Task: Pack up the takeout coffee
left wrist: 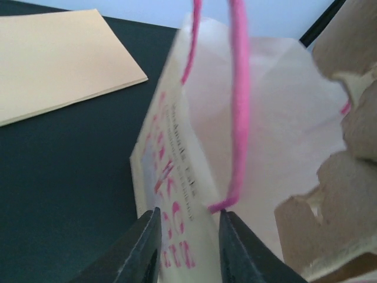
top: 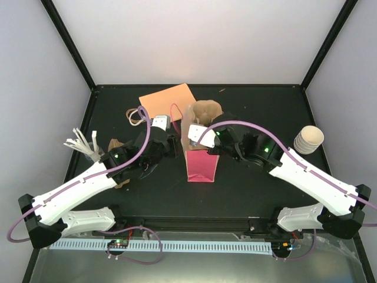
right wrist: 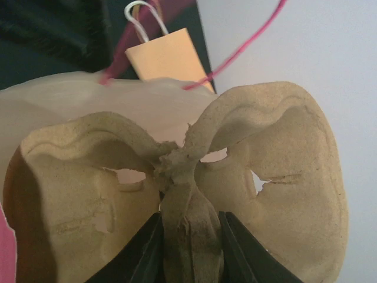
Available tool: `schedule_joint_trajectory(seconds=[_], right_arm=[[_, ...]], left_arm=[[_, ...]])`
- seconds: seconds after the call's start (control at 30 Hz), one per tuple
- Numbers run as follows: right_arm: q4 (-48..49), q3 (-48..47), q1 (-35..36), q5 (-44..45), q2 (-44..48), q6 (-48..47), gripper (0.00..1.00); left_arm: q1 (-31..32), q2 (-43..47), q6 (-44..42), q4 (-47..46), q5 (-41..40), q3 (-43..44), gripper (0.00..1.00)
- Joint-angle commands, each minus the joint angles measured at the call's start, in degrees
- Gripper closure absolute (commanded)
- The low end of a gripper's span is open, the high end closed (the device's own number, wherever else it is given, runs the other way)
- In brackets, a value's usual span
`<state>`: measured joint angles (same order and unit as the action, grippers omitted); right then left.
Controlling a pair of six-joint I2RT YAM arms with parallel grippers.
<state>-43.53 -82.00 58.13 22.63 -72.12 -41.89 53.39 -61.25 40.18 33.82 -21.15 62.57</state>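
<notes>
One grip on. My left gripper [left wrist: 188,219]: jaws narrow, holding nothing, next to side wall of pink bag [left wrist: 171,177] beside its handle. My right gripper [right wrist: 188,221]: jaws clamped on centre ridge of pulp carrier [right wrist: 271,171], at bag mouth. Stack of paper cups [top: 308,140] on table [top: 247,194], far right, well apart from bag.

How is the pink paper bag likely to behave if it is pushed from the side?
Probably it tips or slides easily: the pink paper bag stands tall on a small base and looks light. Its walls seem thin and floppy; light shines through them in the left wrist view. The brown carrier held at its mouth might bend a wall.
</notes>
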Motion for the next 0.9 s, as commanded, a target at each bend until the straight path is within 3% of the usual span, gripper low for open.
schedule_joint_trajectory(seconds=[0.0, 0.17, 0.3, 0.53, 0.87], right_arm=[[-8.8, -2.1, 1.0, -2.3, -0.7, 3.6, 0.74], [-11.7, -4.1, 1.2, -6.4, -0.3, 6.4, 0.74], [-14.9, -7.1, 1.3, -8.3, -1.3, 10.5, 0.73], [-21.1, -11.9, 1.2, -11.6, -3.9, 17.4, 0.73], [-24.2, -10.8, 1.2, -14.4, -2.1, 18.2, 0.72]], left_arm=[[0.4, 0.7, -2.2, 0.8, -0.8, 2.6, 0.75], [0.4, 2.0, -2.8, 0.7, 1.9, 2.3, 0.91], [0.4, 2.4, -2.3, 1.7, 3.1, 2.3, 0.98], [0.5, 2.5, -1.6, 2.4, 5.4, 2.5, 0.98], [0.2, 4.3, -4.6, 0.9, 3.5, 2.0, 0.92]])
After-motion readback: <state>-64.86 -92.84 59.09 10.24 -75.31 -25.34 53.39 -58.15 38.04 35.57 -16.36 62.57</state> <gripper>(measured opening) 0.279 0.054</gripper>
